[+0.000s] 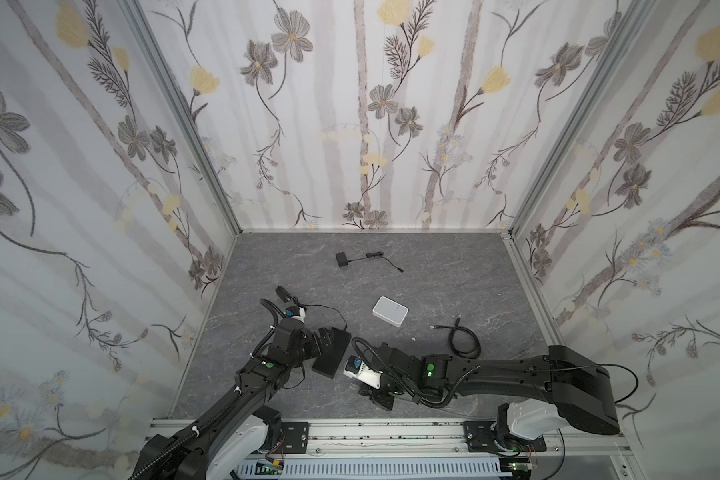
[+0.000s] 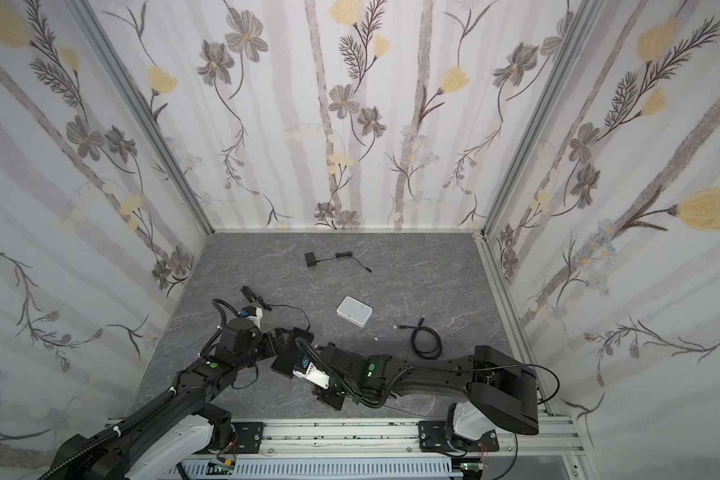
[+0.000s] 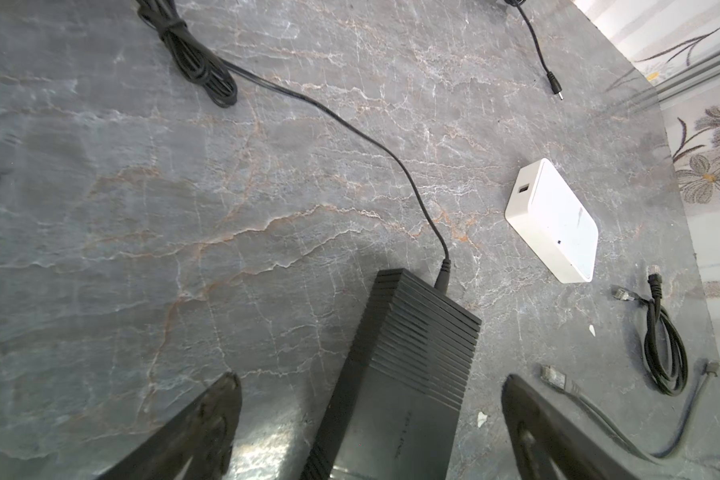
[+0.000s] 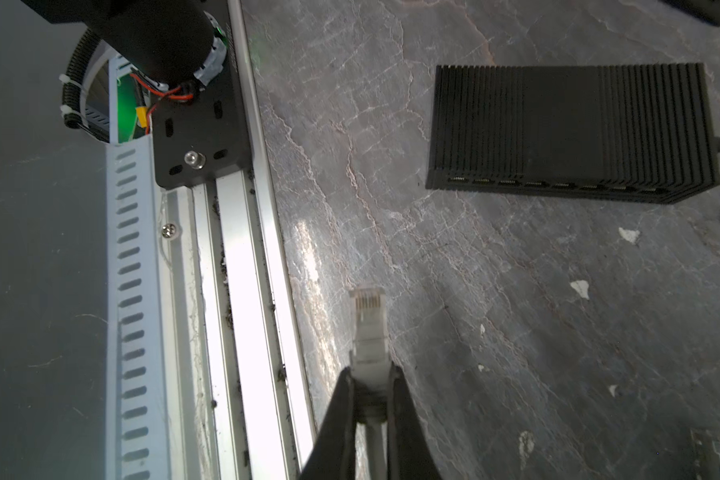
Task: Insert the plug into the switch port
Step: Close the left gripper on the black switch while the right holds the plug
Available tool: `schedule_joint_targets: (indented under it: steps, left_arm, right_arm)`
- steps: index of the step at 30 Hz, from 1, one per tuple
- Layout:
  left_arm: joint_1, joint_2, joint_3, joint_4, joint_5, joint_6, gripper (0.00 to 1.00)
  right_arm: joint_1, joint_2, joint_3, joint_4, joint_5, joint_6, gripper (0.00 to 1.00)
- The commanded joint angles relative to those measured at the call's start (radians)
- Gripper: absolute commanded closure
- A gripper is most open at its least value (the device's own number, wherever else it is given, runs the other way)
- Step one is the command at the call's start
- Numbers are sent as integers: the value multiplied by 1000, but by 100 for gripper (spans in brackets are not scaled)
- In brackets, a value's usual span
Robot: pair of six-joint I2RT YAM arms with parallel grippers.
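Grey marble-patterned tabletop (image 1: 433,270) lies mostly bare between flowered walls. Near its front edge, left of centre, a black ribbed switch box (image 4: 566,124) shows its row of ports (image 4: 558,185), with clear surface before them. By the front rail the right gripper (image 4: 371,376) is clamped on a pale grey cable plug (image 4: 368,320), apart from the ports. The left gripper (image 3: 368,390) stands spread wide astride the box. A small white box (image 1: 390,311) sits mid-table.

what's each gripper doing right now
Left gripper: open, astride the black ribbed box.
Right gripper: shut on the pale grey cable plug.
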Motion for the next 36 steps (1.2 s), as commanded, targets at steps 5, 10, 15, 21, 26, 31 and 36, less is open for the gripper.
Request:
schedule_joint_targets:
  steps: [5,10,15,21,26,31,36]
  left_arm:
    - [2,8,-40,101,44,-59,10]
    - [2,34,-75,182,66,-84,14]
    - [2,112,-79,238,77,-104,16]
    - [3,144,-72,260,78,-111,16]
    - [3,144,-81,249,97,-114,25]
    - [4,155,-98,265,115,-116,27]
    - [4,159,-101,277,131,-116,26]
  right_arm:
    - [0,44,59,0,15,-36,100]
    - [1,49,69,-19,22,-44,100]
    - [0,47,63,-20,21,-41,100]
    - [0,56,63,-18,17,-56,100]
    - [-1,76,99,-50,3,-93,100]
    - [-9,111,113,-46,-31,-104,100]
    - [-35,177,167,-92,-24,-87,100]
